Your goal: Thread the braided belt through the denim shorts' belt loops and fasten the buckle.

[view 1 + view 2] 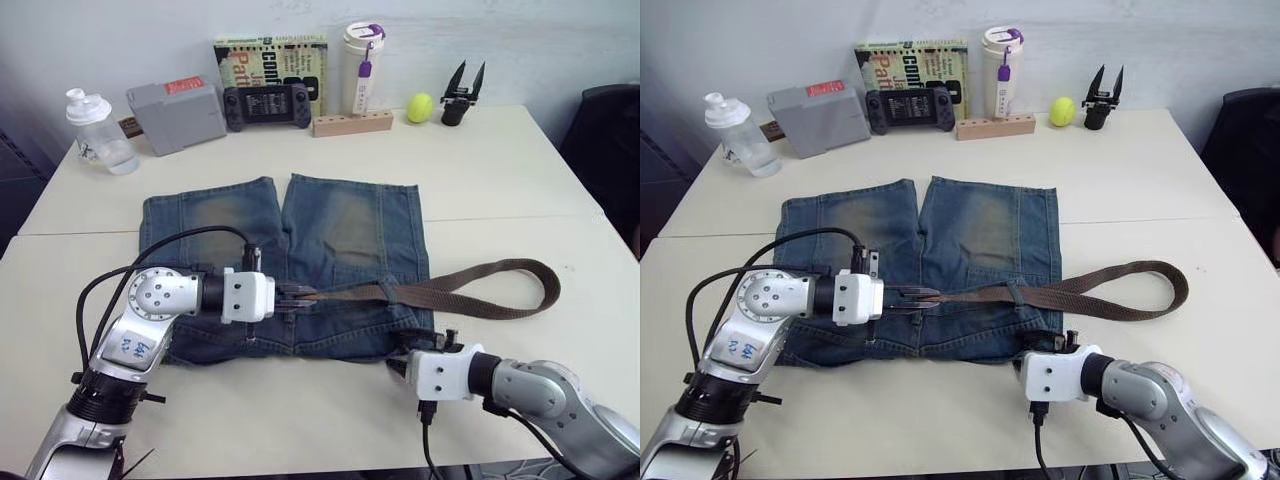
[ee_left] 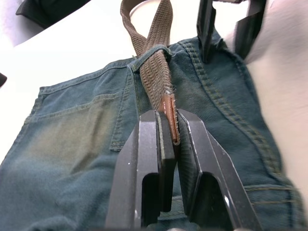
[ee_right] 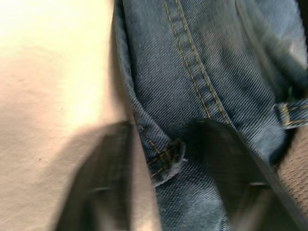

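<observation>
Two pincers: left (image 2: 172, 130) clamps braided belt (image 2: 156, 72); right (image 3: 163, 144) open.

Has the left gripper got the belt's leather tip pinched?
Yes, the left gripper is shut on the braided belt, its leather tip squeezed between both fingers.

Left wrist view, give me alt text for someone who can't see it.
The left gripper is shut on the darker leather tip of the brown braided belt, which has passed under one blue denim belt loop. The blue denim shorts lie flat beneath on a white table.
</observation>
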